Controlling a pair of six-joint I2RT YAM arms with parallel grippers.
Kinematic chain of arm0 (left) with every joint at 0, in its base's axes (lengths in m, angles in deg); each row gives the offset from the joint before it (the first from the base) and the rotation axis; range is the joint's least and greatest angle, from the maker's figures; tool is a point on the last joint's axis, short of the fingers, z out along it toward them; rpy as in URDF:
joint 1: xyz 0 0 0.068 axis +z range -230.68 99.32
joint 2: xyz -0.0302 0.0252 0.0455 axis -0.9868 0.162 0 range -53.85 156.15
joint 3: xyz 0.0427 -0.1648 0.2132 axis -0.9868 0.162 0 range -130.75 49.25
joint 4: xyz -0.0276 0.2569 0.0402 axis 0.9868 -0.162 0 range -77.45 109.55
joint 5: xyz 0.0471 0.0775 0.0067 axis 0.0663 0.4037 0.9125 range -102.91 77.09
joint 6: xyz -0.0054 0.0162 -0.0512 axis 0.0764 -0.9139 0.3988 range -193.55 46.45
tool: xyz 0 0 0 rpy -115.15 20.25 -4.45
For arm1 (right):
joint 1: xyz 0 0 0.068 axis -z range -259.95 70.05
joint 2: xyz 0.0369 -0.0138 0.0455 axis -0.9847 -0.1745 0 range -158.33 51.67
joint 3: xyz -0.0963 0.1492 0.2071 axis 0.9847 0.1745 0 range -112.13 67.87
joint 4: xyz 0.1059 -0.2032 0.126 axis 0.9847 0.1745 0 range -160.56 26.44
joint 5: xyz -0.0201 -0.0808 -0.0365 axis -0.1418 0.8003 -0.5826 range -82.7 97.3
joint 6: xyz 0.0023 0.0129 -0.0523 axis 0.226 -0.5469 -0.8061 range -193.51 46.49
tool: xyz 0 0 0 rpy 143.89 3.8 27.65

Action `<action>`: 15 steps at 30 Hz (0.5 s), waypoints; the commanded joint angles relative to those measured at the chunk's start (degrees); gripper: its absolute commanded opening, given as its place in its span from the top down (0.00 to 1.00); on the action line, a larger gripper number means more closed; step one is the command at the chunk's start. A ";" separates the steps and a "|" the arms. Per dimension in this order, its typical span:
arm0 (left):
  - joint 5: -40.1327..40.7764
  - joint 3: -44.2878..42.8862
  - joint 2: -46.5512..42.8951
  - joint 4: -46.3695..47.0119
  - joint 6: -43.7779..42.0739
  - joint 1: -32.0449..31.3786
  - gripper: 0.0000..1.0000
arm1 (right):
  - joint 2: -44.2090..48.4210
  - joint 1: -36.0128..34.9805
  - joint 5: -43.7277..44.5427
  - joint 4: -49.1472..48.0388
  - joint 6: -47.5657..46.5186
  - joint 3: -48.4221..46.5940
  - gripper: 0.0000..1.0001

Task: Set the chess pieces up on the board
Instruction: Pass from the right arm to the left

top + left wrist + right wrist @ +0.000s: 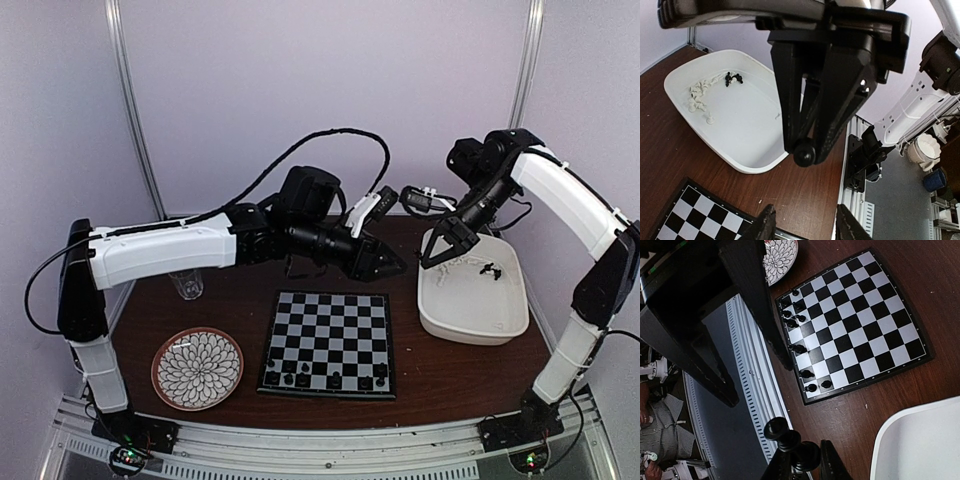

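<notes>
The board (328,340) lies at the table's middle front, and several black chess pieces (300,378) stand on its two nearest rows, also seen on the board (860,320) in the right wrist view. My right gripper (437,255) hangs over the tub's left rim, shut on a black chess piece (792,442) that shows as a dark knob (804,154) in the left wrist view. My left gripper (393,265) reaches past the board's far right corner; its fingers (765,225) stand apart with nothing between them. White pieces (697,97) and a few black ones (732,78) lie in the tub.
The white tub (500,325) sits at the right of the board. A round flower-patterned plate (197,368) lies front left, and a clear cup (187,285) stands behind it. The two grippers hang close together between board and tub.
</notes>
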 commanded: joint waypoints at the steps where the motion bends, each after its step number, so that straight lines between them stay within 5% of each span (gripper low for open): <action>1: -3.81 1.62 0.01 8.94 5.64 1.47 0.59 | -0.31 -1.67 -2.40 0.20 1.34 -1.42 0.88; 15: -9.27 1.33 3.16 17.17 12.22 1.79 0.64 | -0.65 -3.52 -2.51 -0.12 1.63 -1.87 0.88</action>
